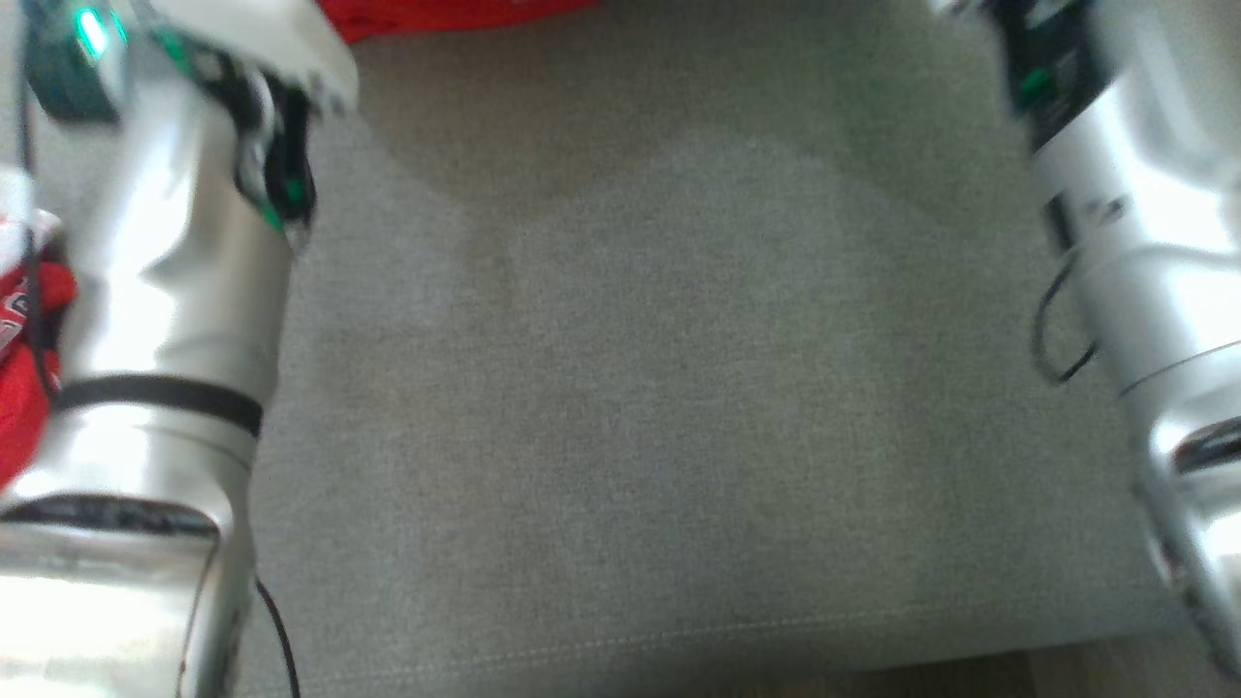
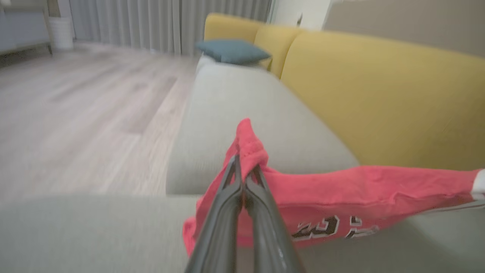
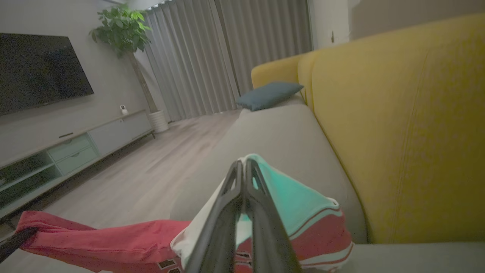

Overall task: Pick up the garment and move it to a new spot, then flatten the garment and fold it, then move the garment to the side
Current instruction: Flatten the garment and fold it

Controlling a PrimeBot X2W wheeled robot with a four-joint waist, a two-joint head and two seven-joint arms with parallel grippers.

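Observation:
The garment (image 2: pixel 360 193) is a red jersey with black-and-white lettering and white trim. It hangs stretched between my two grippers above the grey sofa seat (image 1: pixel 679 388). My left gripper (image 2: pixel 245 165) is shut on a bunched red edge. My right gripper (image 3: pixel 243 165) is shut on the white end. In the right wrist view the red cloth (image 3: pixel 113 239) runs left to a dark fingertip (image 3: pixel 13 242) of the other gripper. The head view shows both silver forearms (image 1: pixel 165 320) (image 1: pixel 1144 242), with red cloth (image 1: pixel 436 15) at the top edge and the far left.
A yellow backrest (image 3: pixel 398 132) rises behind the seat, and a dark teal cushion (image 3: pixel 269 94) lies at its far end. Wooden floor (image 2: pixel 75 113) lies past the seat's front edge. A TV (image 3: pixel 38 72), a low cabinet (image 3: pixel 75 148), a plant and grey curtains stand beyond.

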